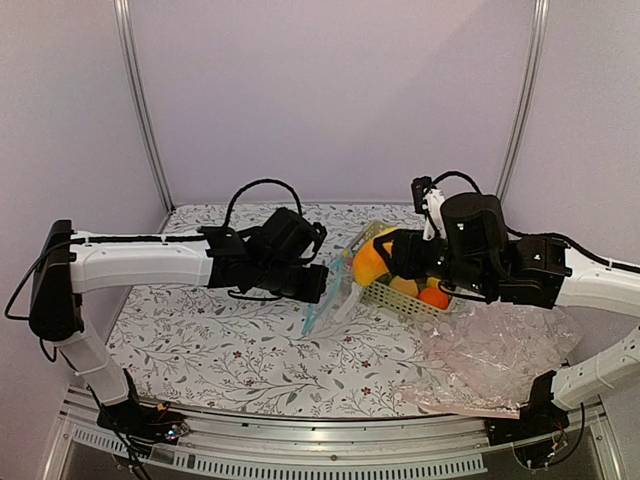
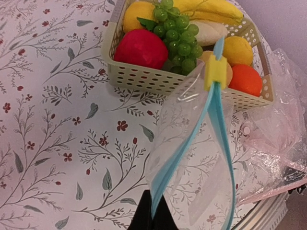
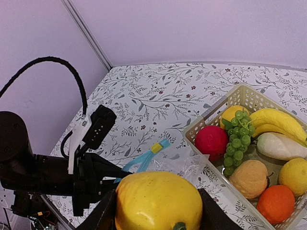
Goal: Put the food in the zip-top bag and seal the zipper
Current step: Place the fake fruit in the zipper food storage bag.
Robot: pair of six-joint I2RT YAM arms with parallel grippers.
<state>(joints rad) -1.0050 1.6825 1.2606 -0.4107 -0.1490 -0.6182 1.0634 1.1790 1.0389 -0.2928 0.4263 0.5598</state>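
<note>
Where overhead blurs, left gripper point(image 2: 149, 216) seemingly pinches zipper point(image 2: 214, 98).

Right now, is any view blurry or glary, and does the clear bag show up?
Top view: soft even light, no hard shadows; the bag nearly vanishes against the patterned cloth, only its blue zipper reads. Left wrist: sharp, small white glints on the bag film. Right wrist: the yellow fruit looms at the bottom edge, basket behind it crisp.
</note>
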